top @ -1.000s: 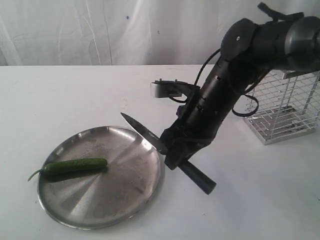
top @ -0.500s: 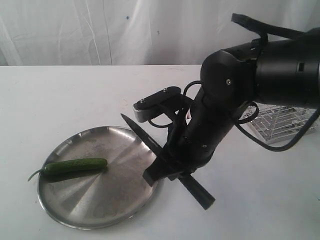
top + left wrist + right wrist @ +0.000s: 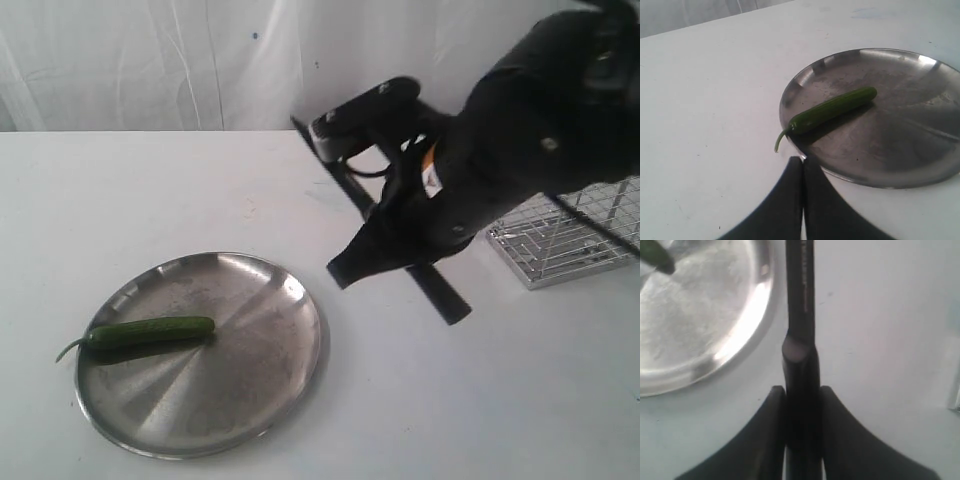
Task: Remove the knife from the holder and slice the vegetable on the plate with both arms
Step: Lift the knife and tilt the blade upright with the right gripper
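Exterior view: plain white table [image 3: 150,200] with a white curtain [image 3: 150,60] behind it. The steel plate [image 3: 240,390] sat toward 7 o'clock, with the cucumber [image 3: 150,330] lying across its 9 o'clock side and the stem poking past the rim. The wire holder [image 3: 570,245] stood out at 3 o'clock with nothing I could make out in it. The right arm [image 3: 530,140] had the knife [image 3: 345,180] over the table between plate and holder, blade tip aimed at about 11 o'clock and handle end at 5.

Left wrist view: the left gripper [image 3: 802,162] was fully closed, fingers pressed together on nothing, near the plate's rim by the cucumber's stem end – not touching either.

Right wrist view: the right gripper [image 3: 801,390] was clamped on the knife's black handle, only slightly apart, with the blade running off past the plate's edge.
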`<act>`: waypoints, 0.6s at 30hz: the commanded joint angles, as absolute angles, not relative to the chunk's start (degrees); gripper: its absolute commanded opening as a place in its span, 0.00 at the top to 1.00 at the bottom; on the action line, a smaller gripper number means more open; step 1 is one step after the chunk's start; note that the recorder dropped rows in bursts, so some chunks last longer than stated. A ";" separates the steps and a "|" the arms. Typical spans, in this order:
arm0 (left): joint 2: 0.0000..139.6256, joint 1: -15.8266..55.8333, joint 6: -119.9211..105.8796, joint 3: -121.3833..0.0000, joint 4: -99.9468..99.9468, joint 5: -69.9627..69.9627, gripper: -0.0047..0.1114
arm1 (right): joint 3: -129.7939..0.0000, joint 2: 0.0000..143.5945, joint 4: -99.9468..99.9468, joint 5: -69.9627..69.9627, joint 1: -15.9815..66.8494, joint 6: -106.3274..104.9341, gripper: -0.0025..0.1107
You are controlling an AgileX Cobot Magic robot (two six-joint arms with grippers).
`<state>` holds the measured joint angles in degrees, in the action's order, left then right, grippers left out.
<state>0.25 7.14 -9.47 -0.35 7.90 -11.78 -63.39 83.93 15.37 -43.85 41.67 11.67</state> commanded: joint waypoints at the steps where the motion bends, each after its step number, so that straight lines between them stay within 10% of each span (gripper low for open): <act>1: 0.00 6.98 -9.72 0.00 7.95 -11.62 0.96 | -63.07 76.97 18.85 -47.03 41.80 13.34 0.98; 18: 0.00 6.98 20.79 0.00 26.57 -2.29 0.96 | -53.58 64.71 -21.31 -46.24 41.80 -12.88 0.98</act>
<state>0.25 7.14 19.43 -0.35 25.57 -0.91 -54.86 65.11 -16.72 -46.37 41.67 -8.98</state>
